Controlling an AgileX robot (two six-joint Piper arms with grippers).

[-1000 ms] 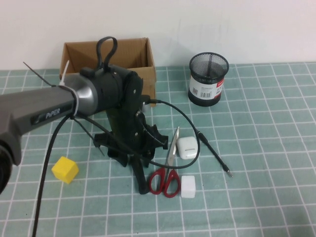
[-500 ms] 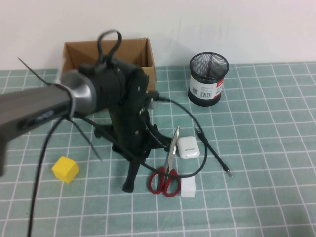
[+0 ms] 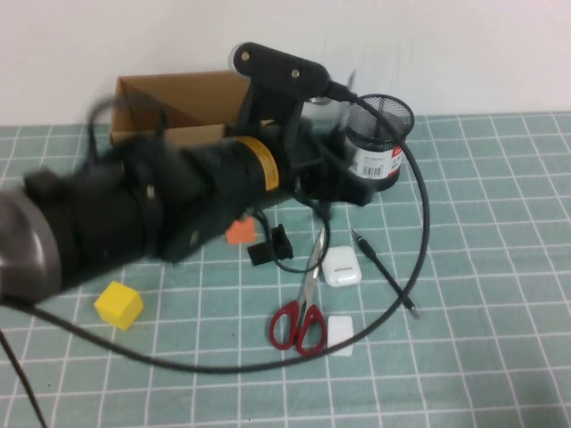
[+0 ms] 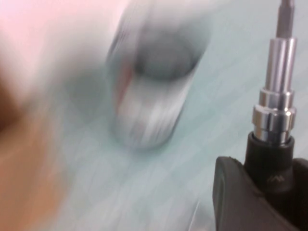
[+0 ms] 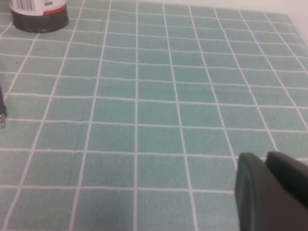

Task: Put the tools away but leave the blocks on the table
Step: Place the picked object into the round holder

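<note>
Teal grid table (image 3: 500, 357) carries: cardboard box (image 3: 178, 107) at the back left, mesh pen cup (image 3: 378, 143) back centre, yellow cube (image 3: 118, 305), orange cube (image 3: 241, 233) beside black bracket (image 3: 270, 247), red-handled scissors (image 3: 302, 312) touching white cube (image 3: 340, 335), earbud case (image 3: 340, 266), thin black pointed tool (image 3: 385, 273).

The left gripper (image 3: 335, 183) is up over the table (image 3: 500, 357), just left of the mesh cup (image 3: 379, 143), closed on the screwdriver (image 4: 276, 96). The box (image 3: 183, 107) sits behind. The scissors (image 3: 303, 308) lie in front, left of the earbud case (image 3: 340, 266) and a block (image 3: 340, 336). The right gripper (image 5: 269, 192) stays low at the right.
</note>
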